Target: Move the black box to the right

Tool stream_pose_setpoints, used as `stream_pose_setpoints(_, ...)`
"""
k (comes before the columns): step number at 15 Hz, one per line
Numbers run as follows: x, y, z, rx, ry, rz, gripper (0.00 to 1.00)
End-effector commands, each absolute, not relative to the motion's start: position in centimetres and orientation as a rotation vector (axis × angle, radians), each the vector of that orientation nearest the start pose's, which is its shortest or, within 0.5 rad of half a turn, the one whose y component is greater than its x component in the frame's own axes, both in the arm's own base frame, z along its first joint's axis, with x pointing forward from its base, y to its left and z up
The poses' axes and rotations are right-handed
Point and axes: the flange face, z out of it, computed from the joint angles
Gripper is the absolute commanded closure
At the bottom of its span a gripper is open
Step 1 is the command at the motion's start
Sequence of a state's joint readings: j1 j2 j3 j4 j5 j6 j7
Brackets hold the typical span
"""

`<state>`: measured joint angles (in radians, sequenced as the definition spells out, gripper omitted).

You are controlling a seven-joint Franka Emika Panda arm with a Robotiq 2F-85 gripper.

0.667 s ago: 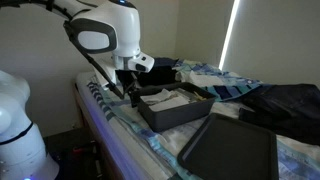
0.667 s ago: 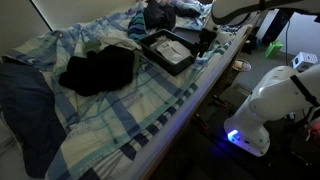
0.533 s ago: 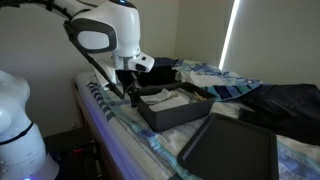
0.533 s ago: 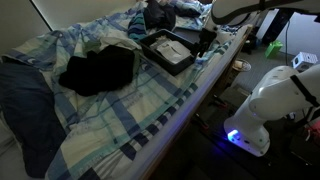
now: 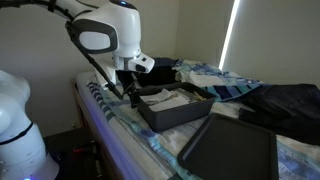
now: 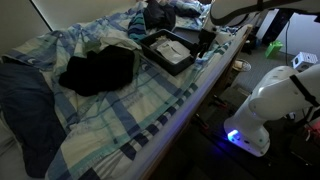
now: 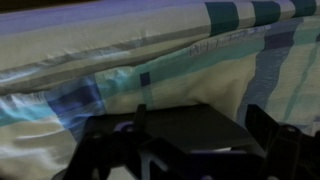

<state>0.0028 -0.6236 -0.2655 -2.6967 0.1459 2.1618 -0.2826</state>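
Checking against the pictures from a moment ago, I am finding next to nothing moving. The bed with its plaid cover is lying as it was, and the black box is sitting in the same spot near the bed's edge, open top up, with pale paper showing inside. In both exterior views the gripper is hanging at the box's end nearest the robot base, no lower and no further along. I am reading this as a pause at the grasp point: the shift to the right is not yet starting.

Looking through the wrist view, I am seeing the fingers spread wide, one at each side of the picture. The box's dark end is standing between them with no gap showing on either side. I am judging that they are straddling it without pinching.
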Motion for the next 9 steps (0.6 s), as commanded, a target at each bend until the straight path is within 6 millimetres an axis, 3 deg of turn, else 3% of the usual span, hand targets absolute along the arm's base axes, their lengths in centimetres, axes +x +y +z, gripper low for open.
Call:
stream_pose_setpoints(1,35.5,-7.8,42.1,-2.909,0.129,-0.147,0.00)
stream_pose_setpoints(5,35.8,-7.1,42.7,-2.911,0.244,-0.125,0.00)
stream_pose_setpoints(9,35.7,-7.4,44.9,-2.885,0.345,-0.149,0.00)
